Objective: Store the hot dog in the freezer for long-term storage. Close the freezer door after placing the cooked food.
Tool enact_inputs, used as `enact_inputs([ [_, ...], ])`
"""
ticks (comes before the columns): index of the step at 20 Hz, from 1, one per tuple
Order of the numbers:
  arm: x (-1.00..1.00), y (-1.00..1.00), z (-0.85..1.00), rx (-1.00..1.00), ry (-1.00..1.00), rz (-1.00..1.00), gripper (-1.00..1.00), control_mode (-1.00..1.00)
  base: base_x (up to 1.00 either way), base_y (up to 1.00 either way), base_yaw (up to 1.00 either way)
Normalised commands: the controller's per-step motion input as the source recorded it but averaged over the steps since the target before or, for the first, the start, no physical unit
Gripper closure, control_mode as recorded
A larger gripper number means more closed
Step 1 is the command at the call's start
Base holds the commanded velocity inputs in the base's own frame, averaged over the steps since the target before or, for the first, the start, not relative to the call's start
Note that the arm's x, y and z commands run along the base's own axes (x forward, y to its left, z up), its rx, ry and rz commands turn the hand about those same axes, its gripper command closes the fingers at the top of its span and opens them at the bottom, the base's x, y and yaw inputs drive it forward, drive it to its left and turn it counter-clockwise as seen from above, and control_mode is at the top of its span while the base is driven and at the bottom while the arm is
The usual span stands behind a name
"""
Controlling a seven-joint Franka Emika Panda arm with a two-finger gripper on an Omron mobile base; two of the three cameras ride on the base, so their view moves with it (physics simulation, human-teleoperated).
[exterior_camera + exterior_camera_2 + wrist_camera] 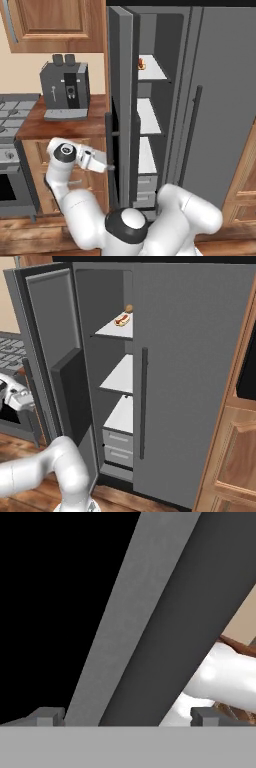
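**A:** What is the biggest thing here?

**B:** A tall grey side-by-side refrigerator. Its narrow left compartment, the freezer [107, 386], stands open, with white shelves and grey drawers at the bottom. The plain right door [192, 376] is shut.

**A:** And the freezer door?

**B:** The freezer door [120, 107] is swung out toward the robot, seen nearly edge-on, with its long vertical bar handle [108, 152] on the outer face.

**A:** Where is the arm?

**B:** The white arm bends left and low. Its gripper [109, 168] is at that handle. In the hand view the two fingertips [47, 717] sit wide apart, with the dark bar running between them; whether they touch it I cannot tell.

**A:** And the hot dog?

**B:** The hot dog [122, 319] lies on the top freezer shelf, just beside a small round brown lump [129, 308].
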Motion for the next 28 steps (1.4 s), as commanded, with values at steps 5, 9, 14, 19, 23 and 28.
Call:
enact_inputs([
  [5, -0.18, -0.76, 0.02, 0.00, 0.00, 0.00, -1.00, -1.00, 0.00, 0.00, 0.00],
  [9, -0.29, -0.93, 0.09, 0.00, 0.00, 0.01, -1.00, -1.00, 0.00, 0.00, 0.00],
  [14, -0.11, -1.00, 0.04, 0.04, 0.00, 0.18, -1.00, -1.00, 0.00, 0.00, 0.00],
  [19, 0.15, -1.00, -0.01, 0.14, 0.00, 0.34, -1.00, -1.00, 0.00, 0.00, 0.00],
  [23, 0.36, -1.00, -0.06, 0.18, 0.00, 0.34, -1.00, -1.00, 0.00, 0.00, 0.00],
  [28, 0.58, -1.00, 0.00, 0.23, 0.00, 0.38, -1.00, -1.00, 0.00, 0.00, 0.00],
])
